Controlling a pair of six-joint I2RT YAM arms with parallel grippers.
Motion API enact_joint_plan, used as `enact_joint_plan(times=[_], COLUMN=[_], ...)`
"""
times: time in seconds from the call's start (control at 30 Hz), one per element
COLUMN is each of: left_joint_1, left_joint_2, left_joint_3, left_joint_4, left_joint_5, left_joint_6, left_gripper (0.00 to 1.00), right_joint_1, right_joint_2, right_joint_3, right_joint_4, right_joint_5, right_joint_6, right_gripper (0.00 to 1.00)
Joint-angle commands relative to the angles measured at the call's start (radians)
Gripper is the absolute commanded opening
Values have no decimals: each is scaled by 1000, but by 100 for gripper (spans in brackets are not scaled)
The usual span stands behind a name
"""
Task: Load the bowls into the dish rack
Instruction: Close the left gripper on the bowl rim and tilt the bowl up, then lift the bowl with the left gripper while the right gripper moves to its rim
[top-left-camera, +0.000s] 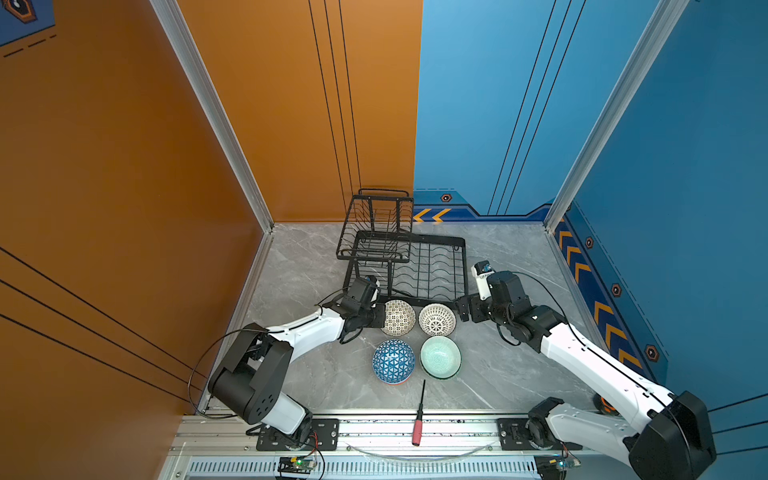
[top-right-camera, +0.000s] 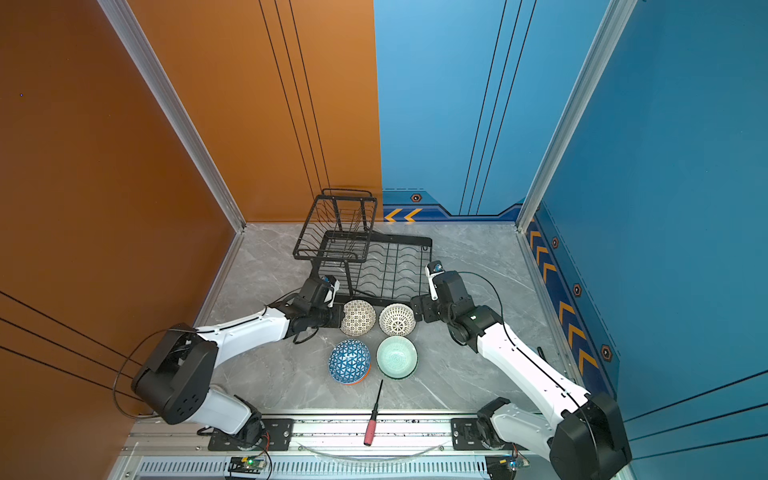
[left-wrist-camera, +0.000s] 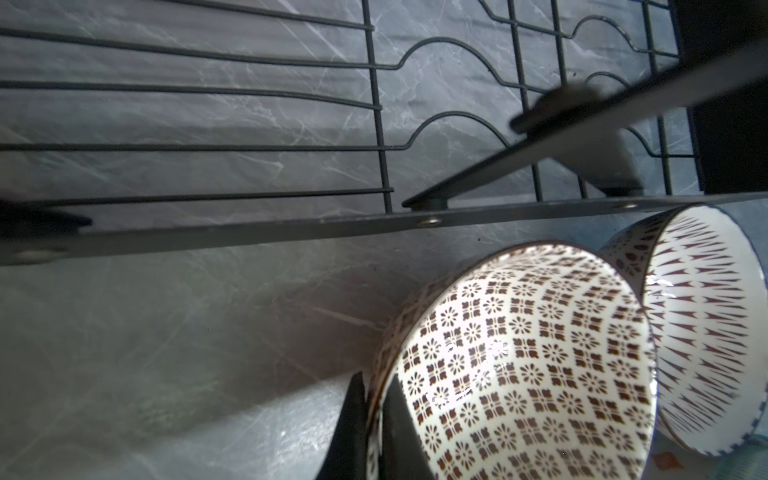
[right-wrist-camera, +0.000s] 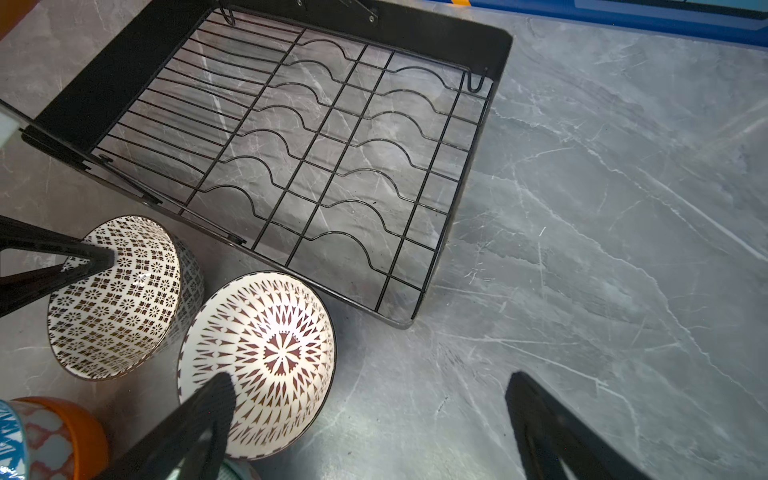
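Note:
The black wire dish rack (top-left-camera: 440, 237) (top-right-camera: 407, 237) (right-wrist-camera: 498, 62) stands at the back, nothing in it. Just in front lie a cream dotted bowl (top-left-camera: 398, 318) (top-right-camera: 358, 318) (right-wrist-camera: 112, 299) and a white lattice bowl (top-left-camera: 437, 319) (top-right-camera: 397, 319) (right-wrist-camera: 257, 361). Nearer still are a blue-white triangle bowl (top-left-camera: 393, 360) resting on an orange bowl (right-wrist-camera: 83, 432), and a mint bowl (top-left-camera: 440, 356). My left gripper (left-wrist-camera: 372, 386) (top-left-camera: 380, 318) is shut on the dotted bowl's (left-wrist-camera: 519, 365) rim. My right gripper (right-wrist-camera: 372, 378) (top-left-camera: 463, 309) is open beside the lattice bowl, one finger over its inside.
A red-handled screwdriver (top-left-camera: 417, 419) (top-right-camera: 372, 415) lies across the table's front edge and the metal rail. Orange and blue walls close in the grey marble table on three sides. Bare table stretches to the right of the rack (right-wrist-camera: 623, 208).

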Motion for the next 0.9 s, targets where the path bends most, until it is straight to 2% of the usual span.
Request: enact_joint_plan(times=[0.0, 0.2, 0.37, 0.57, 0.73, 0.87], left_joint_1=[-1, 1, 2, -6, -64, -156], left_joint_2=[-26, -119, -264, -406, -507, -556], left_joint_3=[13, -5, -41, -55, -95, -125], left_joint_4=[-51, -78, -77, -142, -119, -46], left_joint_5=[-84, -144, -181, -200, -241, -305], left_joint_6=[5, 28, 96, 127, 127, 118], left_gripper=[0, 0, 0, 0, 0, 0], right_joint_1=[3, 2, 2, 23, 133, 260], right_joint_2=[-31, -49, -61, -68, -65, -60], right_joint_3=[-20, -22, -8, 52, 93, 100], right_joint_4=[-15, -25, -43, -74, -70, -27], right_joint_5=[22, 17, 8, -83, -126, -132], right_joint_6=[-12, -15, -23, -13, 24, 90], right_gripper=[100, 100, 100, 100, 100, 100])
